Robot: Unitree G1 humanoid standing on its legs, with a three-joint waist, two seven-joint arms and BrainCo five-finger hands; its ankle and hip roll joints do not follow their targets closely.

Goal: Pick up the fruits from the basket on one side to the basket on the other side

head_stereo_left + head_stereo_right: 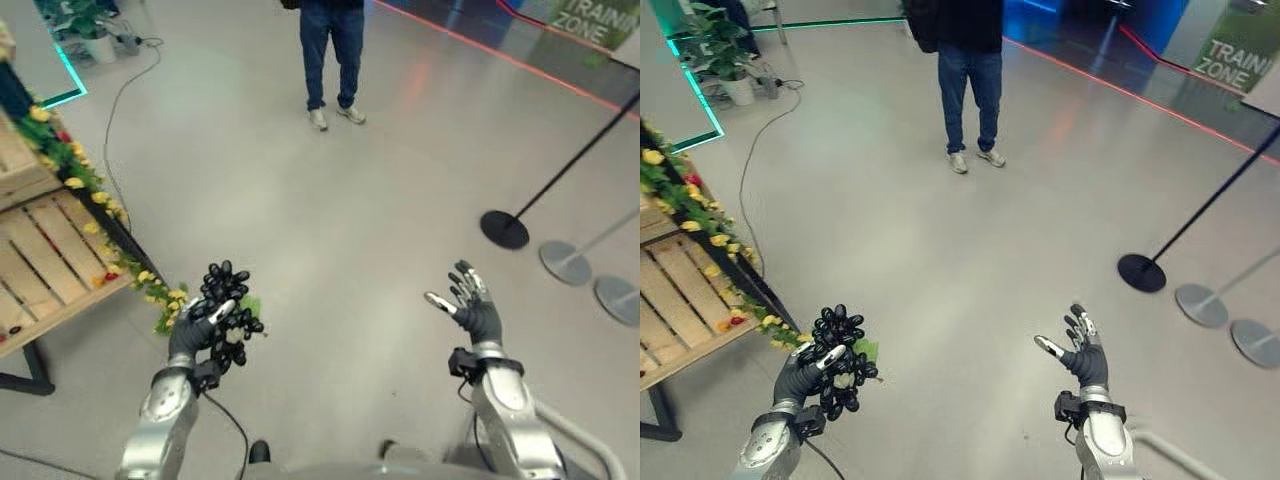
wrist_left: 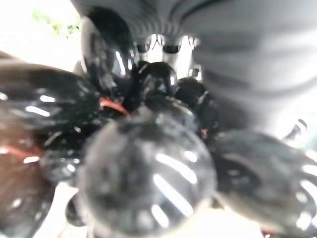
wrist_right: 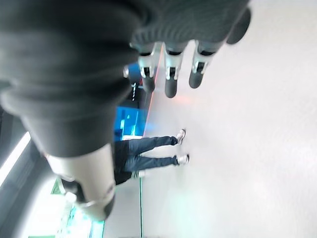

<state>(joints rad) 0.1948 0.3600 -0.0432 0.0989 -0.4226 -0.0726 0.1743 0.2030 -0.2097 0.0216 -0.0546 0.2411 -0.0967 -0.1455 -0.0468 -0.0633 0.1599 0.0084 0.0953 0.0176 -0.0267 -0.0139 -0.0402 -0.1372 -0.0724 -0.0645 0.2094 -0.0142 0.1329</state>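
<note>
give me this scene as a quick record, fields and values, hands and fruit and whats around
left hand: fingers curled round a bunch of dark grapes, held up over the floor
right hand: open, fingers spread, holding nothing
wooden table: on the robot's left, slatted top, edged with a garland of leaves and yellow flowers
person: standing ahead, in jeans and light shoes
barrier post: ahead on the right, black round base
baskets: cannot be seen
</note>
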